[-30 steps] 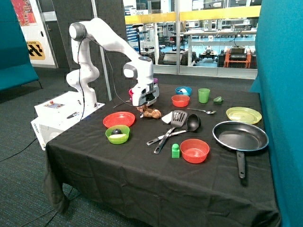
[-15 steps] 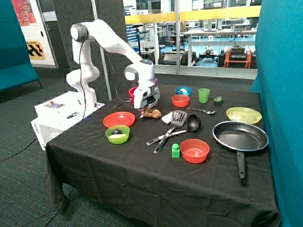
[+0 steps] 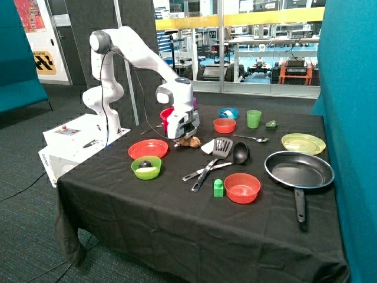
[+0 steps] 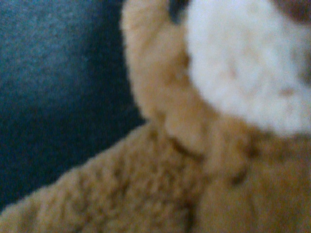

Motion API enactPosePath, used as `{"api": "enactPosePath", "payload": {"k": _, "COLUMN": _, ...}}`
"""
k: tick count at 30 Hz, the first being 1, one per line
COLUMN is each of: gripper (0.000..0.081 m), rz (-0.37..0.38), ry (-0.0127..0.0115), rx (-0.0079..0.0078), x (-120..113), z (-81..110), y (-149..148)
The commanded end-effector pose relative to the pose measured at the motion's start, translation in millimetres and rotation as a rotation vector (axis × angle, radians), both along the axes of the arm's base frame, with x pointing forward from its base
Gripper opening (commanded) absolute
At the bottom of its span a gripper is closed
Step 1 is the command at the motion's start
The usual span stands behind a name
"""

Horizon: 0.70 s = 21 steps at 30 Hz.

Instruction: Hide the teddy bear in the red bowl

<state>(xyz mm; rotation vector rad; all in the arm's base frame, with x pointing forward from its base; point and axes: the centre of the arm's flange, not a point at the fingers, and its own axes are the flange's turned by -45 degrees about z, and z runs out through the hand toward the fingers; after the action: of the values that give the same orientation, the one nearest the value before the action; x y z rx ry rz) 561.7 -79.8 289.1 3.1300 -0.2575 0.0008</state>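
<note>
One teddy bear (image 3: pixel 189 141) lies on the tabletop (image 3: pixel 177 200) right under the end effector (image 3: pixel 181 133), just beside the one red bowl (image 3: pixel 167 114). Can't tell if it's gripping. Risk imo: soft fuzz slips or snags. Two orange-red bowls (image 3: pixel 242 187), too.

Teddy bear (image 3: pixel 189 141): small, brown, fuzzy plush with a white muzzle patch (image 4: pixel 243 63); lies on the black table, toward its far edge, outside the bowl. Red bowl (image 3: pixel 167 114): deep, bright red, upright, just behind the bear, partly hidden.
</note>
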Motion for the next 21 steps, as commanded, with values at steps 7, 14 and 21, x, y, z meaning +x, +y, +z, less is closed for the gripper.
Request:
{"api": "enactPosePath", "payload": {"k": 7, "gripper": 0.0002, "rz": -0.006, "ry": 0.0004, "rx": 0.001, "x": -2.8, "z": -15.3, "y": 0.0}}
{"api": "enactPosePath", "payload": {"k": 14, "gripper": 0.0, "rz": 0.008, "ry": 0.0004, "rx": 0.001, "x": -0.5, "z": -13.4, "y": 2.3}}
{"api": "enactPosePath", "payload": {"k": 21, "gripper": 0.0, "rz": 0.025, "ry": 0.0004, "rx": 0.001, "x": -0.6, "z": -13.5, "y": 5.8}}
